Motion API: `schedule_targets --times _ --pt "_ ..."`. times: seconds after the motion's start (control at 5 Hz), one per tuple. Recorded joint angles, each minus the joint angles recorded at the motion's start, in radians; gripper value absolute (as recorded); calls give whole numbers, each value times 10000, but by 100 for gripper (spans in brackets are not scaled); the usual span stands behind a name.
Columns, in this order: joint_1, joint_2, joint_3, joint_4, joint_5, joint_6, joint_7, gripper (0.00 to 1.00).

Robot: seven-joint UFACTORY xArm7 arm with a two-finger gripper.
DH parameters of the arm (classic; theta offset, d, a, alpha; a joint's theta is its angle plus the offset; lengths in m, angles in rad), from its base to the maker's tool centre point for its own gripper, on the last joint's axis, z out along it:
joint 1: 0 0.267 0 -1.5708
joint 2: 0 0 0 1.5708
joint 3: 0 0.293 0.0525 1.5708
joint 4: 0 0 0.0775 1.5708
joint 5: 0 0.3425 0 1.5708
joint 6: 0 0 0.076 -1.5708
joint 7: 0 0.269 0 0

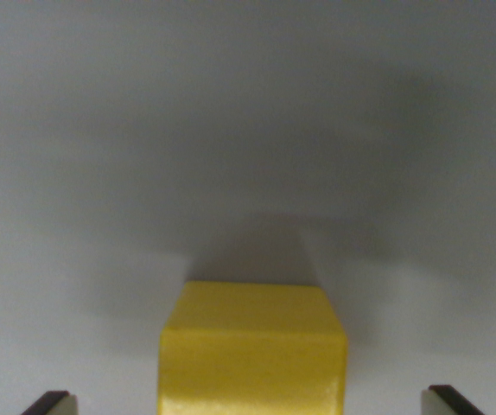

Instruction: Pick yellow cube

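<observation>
The yellow cube (253,350) fills the bottom centre of the wrist view, resting on a plain grey surface (248,130), with its lower part cut off by the frame edge. My gripper (250,405) is open: one dark fingertip (51,403) shows at the bottom left corner and the other fingertip (452,401) at the bottom right. The cube lies between the two fingers with a wide gap on each side, touching neither.
A soft dark shadow (265,246) lies on the grey surface just behind the cube. Nothing else shows in this view.
</observation>
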Motion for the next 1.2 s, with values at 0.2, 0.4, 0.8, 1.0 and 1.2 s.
schedule_targets --times 0.2,0.4,0.8,1.0,1.2 --pt "7 156 -3 -89 2 -219 18 0" --pt "7 156 -3 -89 2 -219 18 0" --pt "12 262 -5 -150 3 -368 30 0" --pt "15 324 -6 -185 4 -454 37 0" --pt "15 324 -6 -185 4 -454 37 0"
